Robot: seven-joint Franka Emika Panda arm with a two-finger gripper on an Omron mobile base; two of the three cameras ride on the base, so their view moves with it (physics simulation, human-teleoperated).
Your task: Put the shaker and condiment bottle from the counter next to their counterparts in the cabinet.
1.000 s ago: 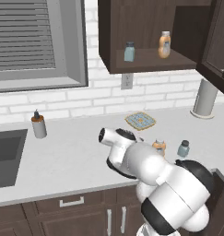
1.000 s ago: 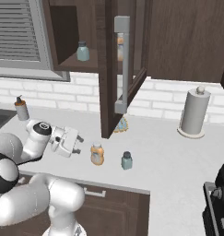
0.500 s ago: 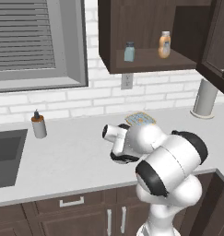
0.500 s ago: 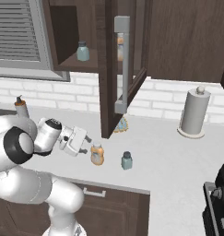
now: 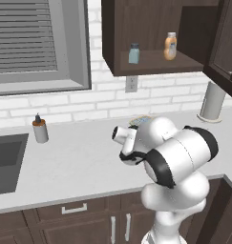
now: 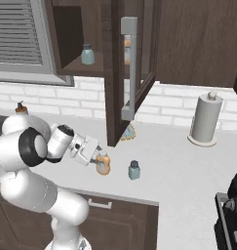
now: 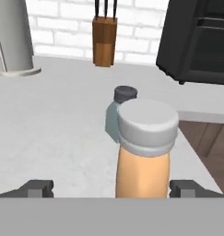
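Now jaws apart, flanking condiment bottle [image 7: 143,152] on grey-white counter [image 7: 49,124]; brick wall [image 7: 62,16] behind.

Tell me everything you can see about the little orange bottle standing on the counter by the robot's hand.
The condiment bottle is small, with a smooth orange body and a wide, round pale grey cap, plastic by its look. It stands upright on the light counter near the front edge, below the open cabinet door. The gripper has its jaws open on either side, not visibly touching it. The shaker stands apart just beyond it.
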